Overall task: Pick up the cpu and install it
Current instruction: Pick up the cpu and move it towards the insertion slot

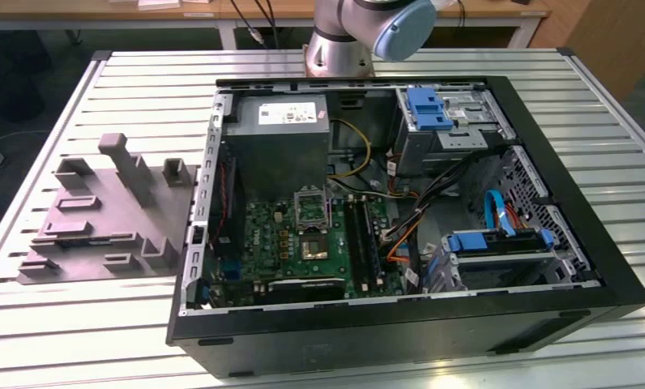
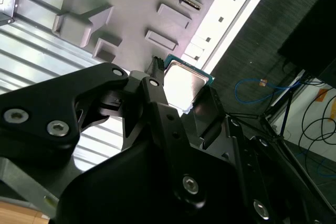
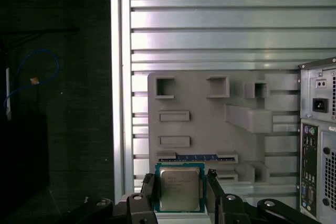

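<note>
Jaws clamped on cpu, grey fixture tray, slatted metal table, dark floor

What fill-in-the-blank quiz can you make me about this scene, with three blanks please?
1. The pincer is shut on the ____.
2. In the exterior view, the grey moulded tray lies on that view's ____ of the open computer case.
3. The plastic drive-bay latches inside the case are coloured ____.
Missing words: cpu; left; blue.
</note>
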Controlling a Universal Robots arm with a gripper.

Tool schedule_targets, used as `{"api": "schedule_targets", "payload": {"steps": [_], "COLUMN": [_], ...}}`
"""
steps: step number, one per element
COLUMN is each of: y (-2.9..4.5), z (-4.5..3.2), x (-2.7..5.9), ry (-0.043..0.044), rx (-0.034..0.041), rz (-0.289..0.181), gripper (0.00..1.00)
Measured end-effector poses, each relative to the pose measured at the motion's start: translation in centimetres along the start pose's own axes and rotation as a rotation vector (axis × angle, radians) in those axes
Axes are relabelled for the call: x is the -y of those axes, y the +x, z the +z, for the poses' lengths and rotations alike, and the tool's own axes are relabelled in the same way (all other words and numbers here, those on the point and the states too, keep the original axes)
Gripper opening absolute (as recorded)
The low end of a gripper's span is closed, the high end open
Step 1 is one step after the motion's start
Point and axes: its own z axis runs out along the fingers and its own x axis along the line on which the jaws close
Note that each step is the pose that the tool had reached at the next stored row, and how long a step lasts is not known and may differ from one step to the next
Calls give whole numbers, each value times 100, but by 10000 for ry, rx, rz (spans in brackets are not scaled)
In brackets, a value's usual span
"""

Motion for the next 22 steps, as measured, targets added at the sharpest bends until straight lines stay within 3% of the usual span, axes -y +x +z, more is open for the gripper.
{"api": "schedule_targets", "payload": {"steps": [22], "y": [0], "z": [-79], "x": [0], "ry": [-1], "rx": [1], "rz": [0], "gripper": [47]}}
